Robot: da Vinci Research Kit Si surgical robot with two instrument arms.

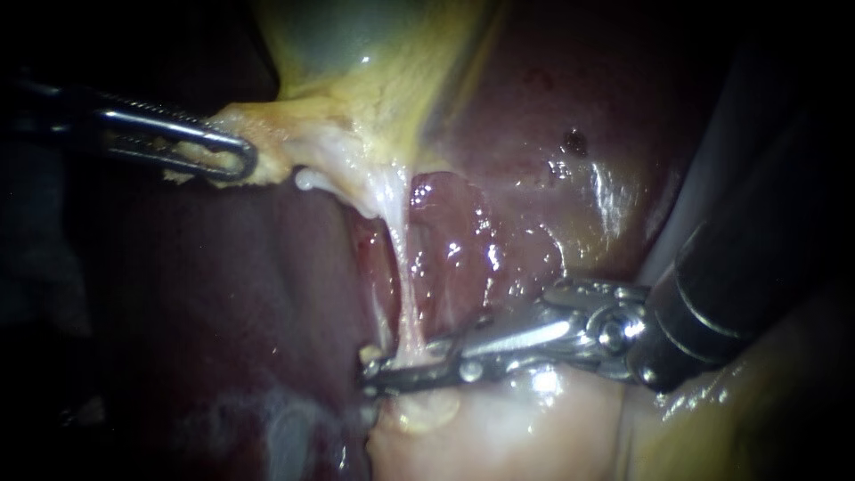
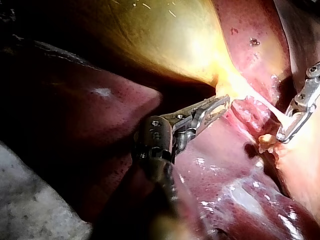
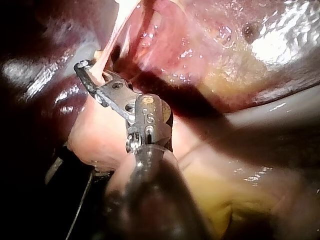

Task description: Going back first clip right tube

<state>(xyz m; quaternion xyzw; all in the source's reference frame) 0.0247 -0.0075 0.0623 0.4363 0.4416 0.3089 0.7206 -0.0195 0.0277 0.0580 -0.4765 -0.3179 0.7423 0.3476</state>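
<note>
A thin pale tube [image 1: 403,285] runs down from the yellow-green gallbladder [image 1: 356,44] to my right instrument [image 1: 374,374]. Those jaws stand slightly apart, one on each side of the tube's lower end, and a narrow gap shows, so I read them as open. Among the jaws I cannot make out a clip. My left instrument [image 1: 236,160] is shut on yellowish tissue at the gallbladder's neck and holds it out to the left. In the left wrist view the left instrument [image 2: 220,105] bites that tissue, and my right instrument [image 2: 285,135] is ahead of it. The right instrument [image 3: 90,70] straddles the tube [image 3: 107,47].
Dark red liver [image 1: 552,107] lies behind and on both sides of the tube. A glistening red hollow [image 1: 445,240] opens just right of the tube. Pale pink tissue [image 1: 499,428] bulges under the right instrument's jaws. Its dark shaft [image 1: 739,294] fills the right side.
</note>
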